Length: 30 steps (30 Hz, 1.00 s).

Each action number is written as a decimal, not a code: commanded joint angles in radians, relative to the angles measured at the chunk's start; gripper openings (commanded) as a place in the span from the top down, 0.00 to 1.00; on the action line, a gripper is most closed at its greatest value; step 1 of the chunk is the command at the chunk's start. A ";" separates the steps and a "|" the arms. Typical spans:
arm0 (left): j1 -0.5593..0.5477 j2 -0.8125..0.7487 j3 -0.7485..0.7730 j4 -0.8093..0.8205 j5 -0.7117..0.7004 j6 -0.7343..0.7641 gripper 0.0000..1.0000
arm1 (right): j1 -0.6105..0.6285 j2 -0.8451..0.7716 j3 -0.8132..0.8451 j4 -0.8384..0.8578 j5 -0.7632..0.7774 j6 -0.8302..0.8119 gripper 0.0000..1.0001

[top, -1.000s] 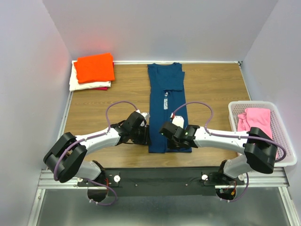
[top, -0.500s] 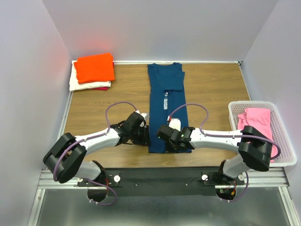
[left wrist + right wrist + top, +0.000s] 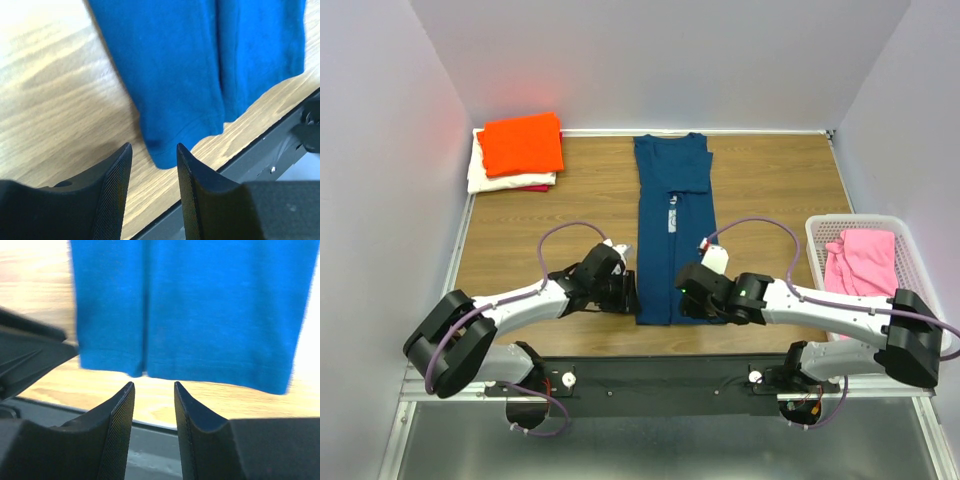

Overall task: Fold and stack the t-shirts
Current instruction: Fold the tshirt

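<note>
Counter, wood: navy t-shirt lies centre frame as a long narrow strip, collar toward the top, hem at lower centre; folded stack at upper left, orange tee over cream-white tee and red tee; pink tee in the white basket at right. Left claw and right claw, both partly open and holding nothing, sit at the hem, so the step in hand appears to be the crosswise fold, calling next for a pinch on the hem and a lift toward the collar. White chest print: too small to read
</note>
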 commanded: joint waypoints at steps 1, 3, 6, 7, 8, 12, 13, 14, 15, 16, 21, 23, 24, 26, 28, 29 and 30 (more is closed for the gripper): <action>-0.011 -0.012 -0.055 0.053 0.046 -0.038 0.53 | -0.026 -0.035 -0.064 -0.057 0.063 0.052 0.56; -0.012 -0.007 -0.065 0.064 0.054 -0.050 0.54 | -0.034 -0.043 -0.073 -0.054 0.055 0.053 0.57; -0.020 0.007 -0.071 0.084 0.059 -0.059 0.56 | -0.035 -0.032 -0.071 -0.057 0.058 0.053 0.57; -0.026 0.010 -0.072 0.090 0.060 -0.059 0.57 | -0.035 -0.030 -0.074 -0.057 0.061 0.055 0.57; -0.029 0.016 -0.071 0.093 0.057 -0.062 0.57 | -0.037 -0.030 -0.078 -0.057 0.063 0.058 0.57; -0.047 0.042 -0.073 0.104 0.048 -0.073 0.59 | -0.058 -0.053 -0.126 -0.064 0.069 0.073 0.57; -0.052 0.046 -0.074 0.104 0.043 -0.076 0.60 | -0.067 -0.075 -0.139 -0.068 0.072 0.085 0.57; -0.057 0.050 -0.077 0.104 0.033 -0.079 0.60 | -0.084 -0.090 -0.151 -0.077 0.077 0.090 0.57; -0.061 0.053 -0.080 0.104 0.025 -0.089 0.60 | -0.094 -0.107 -0.160 -0.082 0.075 0.096 0.57; -0.064 0.053 -0.083 0.104 0.020 -0.095 0.60 | -0.103 -0.128 -0.183 -0.085 0.077 0.101 0.57; -0.080 0.059 -0.094 0.107 -0.001 -0.112 0.62 | -0.172 -0.249 -0.235 -0.117 0.071 0.107 0.56; -0.089 0.066 -0.094 0.107 -0.009 -0.116 0.62 | -0.193 -0.273 -0.257 -0.123 0.063 0.106 0.56; -0.090 0.068 -0.095 0.107 -0.010 -0.118 0.62 | -0.199 -0.276 -0.263 -0.126 0.055 0.110 0.56; -0.098 0.074 -0.094 0.107 -0.016 -0.122 0.62 | -0.209 -0.279 -0.285 -0.128 0.046 0.118 0.55; -0.101 0.080 -0.097 0.113 -0.018 -0.127 0.64 | -0.210 -0.273 -0.295 -0.128 0.037 0.132 0.55; -0.104 0.080 -0.099 0.116 -0.016 -0.128 0.64 | -0.212 -0.270 -0.298 -0.126 0.035 0.136 0.55; -0.106 0.083 -0.100 0.119 -0.016 -0.133 0.65 | -0.210 -0.262 -0.306 -0.126 0.032 0.139 0.55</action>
